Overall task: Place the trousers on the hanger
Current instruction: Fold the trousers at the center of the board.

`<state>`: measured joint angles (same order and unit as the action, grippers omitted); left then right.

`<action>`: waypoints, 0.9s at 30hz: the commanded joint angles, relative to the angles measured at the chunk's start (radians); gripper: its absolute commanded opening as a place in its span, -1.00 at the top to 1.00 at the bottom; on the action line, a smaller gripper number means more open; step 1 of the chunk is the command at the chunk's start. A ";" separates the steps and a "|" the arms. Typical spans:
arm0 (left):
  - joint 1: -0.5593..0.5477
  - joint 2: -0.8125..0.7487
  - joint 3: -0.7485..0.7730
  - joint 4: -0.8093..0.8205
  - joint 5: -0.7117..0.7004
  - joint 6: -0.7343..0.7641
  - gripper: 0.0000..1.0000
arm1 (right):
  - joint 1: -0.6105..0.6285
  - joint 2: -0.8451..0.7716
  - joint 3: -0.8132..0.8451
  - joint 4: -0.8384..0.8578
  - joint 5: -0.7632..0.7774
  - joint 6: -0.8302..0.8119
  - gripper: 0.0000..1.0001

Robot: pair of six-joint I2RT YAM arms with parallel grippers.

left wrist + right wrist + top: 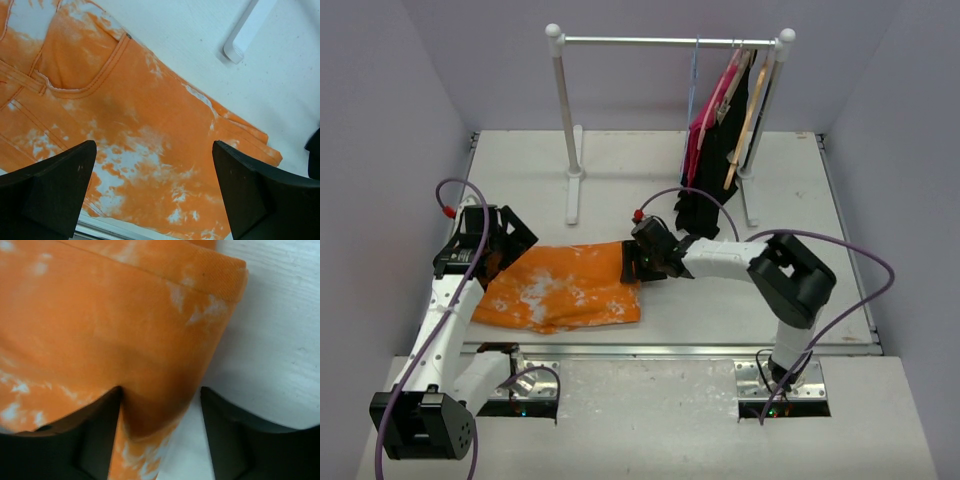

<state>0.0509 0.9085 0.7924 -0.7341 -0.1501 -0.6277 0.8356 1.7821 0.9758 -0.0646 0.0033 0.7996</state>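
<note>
The orange trousers (570, 290) with white blotches lie folded flat on the table, left of centre. My left gripper (496, 258) hovers over their left end, jaws wide open, with the pocket area of the trousers (150, 115) beneath it and nothing between the fingers (60, 190). My right gripper (632, 262) is at the right end, open, and the folded edge of the trousers (110, 325) sits between its fingers (95, 435). The left finger touches cloth, while the right one is apart from it over bare table. The thin blue-grey wire hanger (693, 90) hangs bare on the rail.
A white clothes rack (670, 42) stands at the back, one of its feet (242, 35) close to the trousers. At its right end hang a pink garment (705, 130), a black garment (710, 190) and a tan wooden hanger (747, 115). The table's front edge (670, 350) runs just below the trousers.
</note>
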 commanded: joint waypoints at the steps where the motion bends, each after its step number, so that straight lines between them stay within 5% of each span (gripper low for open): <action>1: -0.005 -0.013 0.053 0.020 -0.003 0.031 -1.00 | -0.006 0.109 0.032 -0.176 0.131 0.030 -0.06; 4: -0.005 -0.013 0.052 0.022 -0.008 0.038 -1.00 | -0.034 0.058 -0.065 -0.176 0.197 0.055 0.35; 7: -0.006 -0.001 0.046 0.033 0.014 0.035 -1.00 | -0.083 0.001 -0.116 -0.185 0.239 0.010 1.00; 15: -0.005 0.014 -0.035 0.062 -0.014 -0.062 -1.00 | -0.201 -0.292 -0.222 -0.394 0.329 -0.223 1.00; 18: -0.006 0.049 -0.090 0.122 0.049 -0.071 -1.00 | -0.270 -0.347 -0.236 -0.419 0.273 -0.276 0.68; 21: -0.006 0.122 -0.120 0.179 0.080 -0.062 -1.00 | -0.301 -0.372 -0.214 -0.446 0.301 -0.302 0.02; 27: -0.006 0.245 -0.165 0.299 0.116 -0.028 -1.00 | -0.433 -0.456 -0.180 -0.466 0.211 -0.394 -0.15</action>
<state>0.0505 1.1142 0.6378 -0.5681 -0.0745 -0.6734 0.4907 1.3916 0.7439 -0.5065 0.2541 0.4953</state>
